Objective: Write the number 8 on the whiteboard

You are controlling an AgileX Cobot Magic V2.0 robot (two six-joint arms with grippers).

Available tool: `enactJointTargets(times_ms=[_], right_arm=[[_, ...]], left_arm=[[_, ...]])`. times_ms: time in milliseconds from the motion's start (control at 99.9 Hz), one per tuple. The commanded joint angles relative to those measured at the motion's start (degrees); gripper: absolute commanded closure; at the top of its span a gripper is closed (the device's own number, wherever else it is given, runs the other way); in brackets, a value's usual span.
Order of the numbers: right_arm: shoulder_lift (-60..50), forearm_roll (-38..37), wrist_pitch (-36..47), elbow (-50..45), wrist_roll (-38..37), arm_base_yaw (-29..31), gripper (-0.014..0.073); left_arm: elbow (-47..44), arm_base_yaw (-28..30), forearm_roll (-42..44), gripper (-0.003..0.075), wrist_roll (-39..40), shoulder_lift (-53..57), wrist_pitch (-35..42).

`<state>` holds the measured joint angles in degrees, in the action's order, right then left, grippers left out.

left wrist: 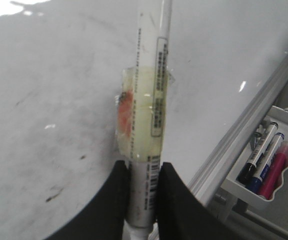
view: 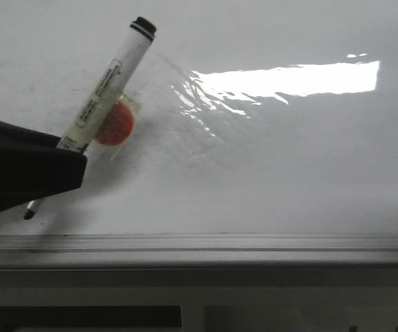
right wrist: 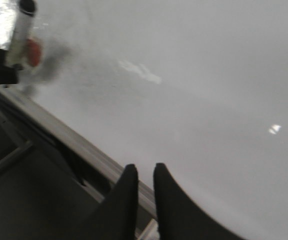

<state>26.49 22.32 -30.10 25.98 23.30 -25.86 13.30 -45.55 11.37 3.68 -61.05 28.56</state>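
Note:
The whiteboard (view: 289, 159) is glossy white with faint grey smudges; no number 8 shows on it. My left gripper (view: 74, 155) is shut on a white marker (view: 109, 79) with a black end cap, held slanted. The marker's dark tip (view: 30, 213) is held above the board near the grey frame edge (view: 199, 243). An orange disc (view: 116, 124) is taped to the marker's barrel. In the left wrist view the fingers (left wrist: 121, 200) clamp the marker (left wrist: 151, 75) over the board (left wrist: 49, 100). My right gripper (right wrist: 145, 170) is slightly open and empty over the board (right wrist: 209, 75) near its frame.
A white tray (left wrist: 284, 117) beyond the board's frame holds black, blue and red markers. A bright light glare (view: 289, 77) lies on the board's upper right. The left arm and marker (right wrist: 21, 30) show far off in the right wrist view.

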Motion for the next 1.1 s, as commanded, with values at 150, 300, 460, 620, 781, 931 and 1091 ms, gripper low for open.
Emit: enactJointTargets(times_ms=[150, 300, 460, 620, 781, 931, 1091], right_arm=[[13.45, 2.13, 6.03, 9.75, 1.90, -12.49, 0.0250], [21.58, 2.13, 10.91, 13.41, 1.90, -19.52, 0.0250], [28.74, 2.13, 16.67, 16.40, 1.90, -22.96, 0.0250], [34.53, 2.22, 17.71, 19.66, 1.90, -23.35, 0.0250], [38.24, 3.22, 18.01, 21.50, 1.78, -23.35, 0.0364], [39.59, 4.77, 17.64, 21.48, 1.78, -23.35, 0.0583], [39.72, 4.77, 16.74, 21.48, 1.78, -23.35, 0.0664]], left_arm=[[3.87, -0.16, 15.05, 0.0741, 0.41, 0.37, 5.27], [4.44, -0.16, 15.65, 0.0741, 0.41, 0.37, 5.31], [4.44, -0.16, 15.65, 0.0741, 0.41, 0.37, 5.31], [4.44, -0.16, 15.65, 0.0741, 0.41, 0.37, 5.31], [4.44, -0.16, 15.65, 0.0741, 0.41, 0.37, 5.31], [4.44, -0.16, 14.19, 0.0734, 0.41, 0.37, 5.31], [4.44, -0.16, 13.93, 0.0563, 0.41, 0.37, 5.31]])
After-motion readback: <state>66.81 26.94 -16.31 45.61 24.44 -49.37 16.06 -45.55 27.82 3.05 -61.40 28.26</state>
